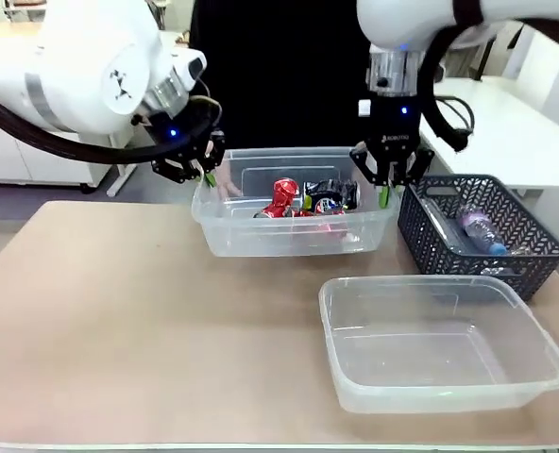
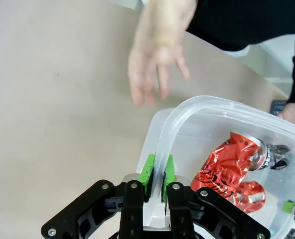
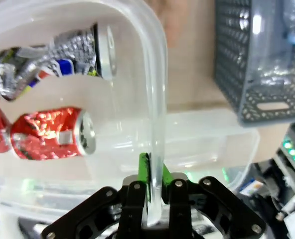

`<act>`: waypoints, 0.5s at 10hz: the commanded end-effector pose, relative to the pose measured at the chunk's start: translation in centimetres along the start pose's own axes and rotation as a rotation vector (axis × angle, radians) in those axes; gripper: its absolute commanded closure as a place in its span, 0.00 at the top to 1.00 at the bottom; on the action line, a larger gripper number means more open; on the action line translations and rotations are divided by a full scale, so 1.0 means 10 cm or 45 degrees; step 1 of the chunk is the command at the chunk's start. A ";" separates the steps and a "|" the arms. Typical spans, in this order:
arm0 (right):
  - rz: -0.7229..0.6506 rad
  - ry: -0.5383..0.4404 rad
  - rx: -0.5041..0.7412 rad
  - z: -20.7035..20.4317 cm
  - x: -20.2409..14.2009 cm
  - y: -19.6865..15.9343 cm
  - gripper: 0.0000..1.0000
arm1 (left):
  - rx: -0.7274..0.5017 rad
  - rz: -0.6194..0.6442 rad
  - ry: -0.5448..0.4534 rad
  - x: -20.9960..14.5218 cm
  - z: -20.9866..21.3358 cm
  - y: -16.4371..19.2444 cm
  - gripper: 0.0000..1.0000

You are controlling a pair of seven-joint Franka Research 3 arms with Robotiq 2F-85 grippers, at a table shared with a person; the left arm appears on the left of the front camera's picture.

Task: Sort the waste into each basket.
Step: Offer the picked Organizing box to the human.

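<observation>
The far clear basket (image 1: pixel 261 236) holds crushed waste: red cans (image 1: pixel 284 198) and a black-silver can (image 1: pixel 331 196). My left gripper (image 1: pixel 207 175) is shut on its left rim, my right gripper (image 1: pixel 390 193) on its right rim. In the left wrist view the green pads (image 2: pixel 148 172) pinch the rim (image 2: pixel 187 107), with red cans (image 2: pixel 229 164) inside. The right wrist view shows the right gripper (image 3: pixel 152 179) clamping the rim (image 3: pixel 155 74) beside a silver can (image 3: pixel 63 50) and a red can (image 3: pixel 50 134). The near clear basket (image 1: pixel 440 344) is empty.
A dark grey lattice basket (image 1: pixel 478 231) with clear bottles (image 1: pixel 478 226) stands at the right, close to my right gripper. A person in black stands behind the far basket, one open hand (image 2: pixel 157 59) hovering near its left corner. Bare tabletop lies at the left and front.
</observation>
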State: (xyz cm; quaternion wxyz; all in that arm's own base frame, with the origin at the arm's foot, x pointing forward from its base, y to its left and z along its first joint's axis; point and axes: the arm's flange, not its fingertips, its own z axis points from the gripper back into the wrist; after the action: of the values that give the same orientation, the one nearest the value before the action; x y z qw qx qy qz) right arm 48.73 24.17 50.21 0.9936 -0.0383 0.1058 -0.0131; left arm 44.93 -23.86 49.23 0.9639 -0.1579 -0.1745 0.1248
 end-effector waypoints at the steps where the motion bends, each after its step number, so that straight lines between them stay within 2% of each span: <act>1: 0.008 0.003 0.089 -0.03 0.11 0.40 0.06 | -0.007 -0.027 -0.008 -0.04 0.09 -0.05 0.09; 2: 0.000 0.000 0.000 0.00 0.00 0.00 0.06 | -0.007 -0.027 -0.008 -0.04 0.09 -0.05 0.09; 5: 0.000 0.000 0.000 0.00 0.00 0.00 0.06 | -0.007 -0.027 -0.008 -0.04 0.09 -0.05 0.09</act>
State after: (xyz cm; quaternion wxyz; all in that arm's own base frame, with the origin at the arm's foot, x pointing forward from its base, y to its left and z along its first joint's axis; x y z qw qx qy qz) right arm 49.40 23.83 50.52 0.9931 -0.0395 0.1093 -0.0172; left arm 44.52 -23.52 49.24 0.9679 -0.1460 -0.1723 0.1105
